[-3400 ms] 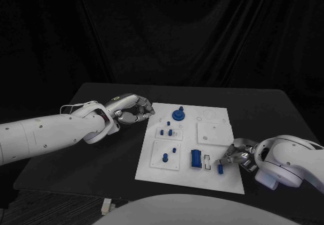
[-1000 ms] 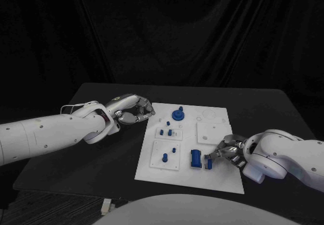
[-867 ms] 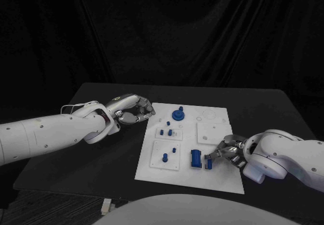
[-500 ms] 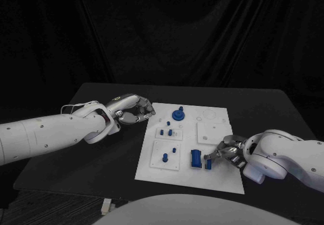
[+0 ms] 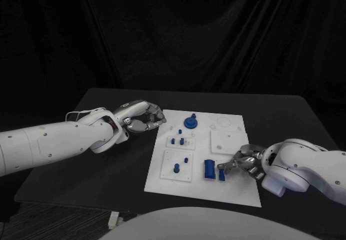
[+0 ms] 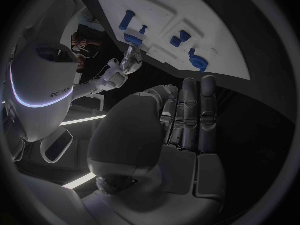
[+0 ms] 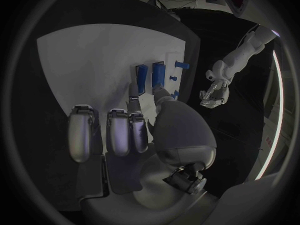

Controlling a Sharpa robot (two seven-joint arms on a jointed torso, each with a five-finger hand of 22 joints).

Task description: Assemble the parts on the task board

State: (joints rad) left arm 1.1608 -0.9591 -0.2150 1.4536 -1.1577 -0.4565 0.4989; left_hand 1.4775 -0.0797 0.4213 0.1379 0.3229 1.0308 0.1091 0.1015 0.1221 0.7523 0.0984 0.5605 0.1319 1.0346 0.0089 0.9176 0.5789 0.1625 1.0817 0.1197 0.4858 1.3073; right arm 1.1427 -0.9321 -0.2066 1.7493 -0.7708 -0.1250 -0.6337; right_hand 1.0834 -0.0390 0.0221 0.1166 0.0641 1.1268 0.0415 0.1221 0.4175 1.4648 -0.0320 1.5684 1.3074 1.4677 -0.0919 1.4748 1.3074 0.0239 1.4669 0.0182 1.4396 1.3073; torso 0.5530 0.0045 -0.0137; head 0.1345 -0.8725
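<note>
My right hand (image 5: pixel 245 164) rests over the near right part of the white board (image 5: pixel 202 192), where thumb and a finger pinch a small blue piece (image 5: pixel 221 174); the remaining fingers (image 7: pixel 111 131) are curled in side by side above the board. The pinched piece stands just beside a larger blue block (image 5: pixel 209 169) that sits upright in the board — whether the two touch I cannot tell. In the right wrist view the same pair appears as two blue pieces close together, the narrower one (image 7: pixel 142 79) at my fingertip and the block (image 7: pixel 158 77) next to it. My left hand (image 5: pixel 140 117) hovers over the black table (image 5: pixel 108 170) just off the board's far left corner, its fingers (image 6: pixel 190 110) curled in and holding nothing. On the far part of the board stands a round blue knob (image 5: pixel 190 121); nearer, on a small raised plate, a few short blue pegs (image 5: pixel 179 141) stand in a row. A second raised plate at the near left carries two more blue pegs (image 5: pixel 181 164) — one toward the far side, one toward me. A square white plate (image 5: pixel 224 140) lies to the right of the row of pegs, with no blue piece on it.
</note>
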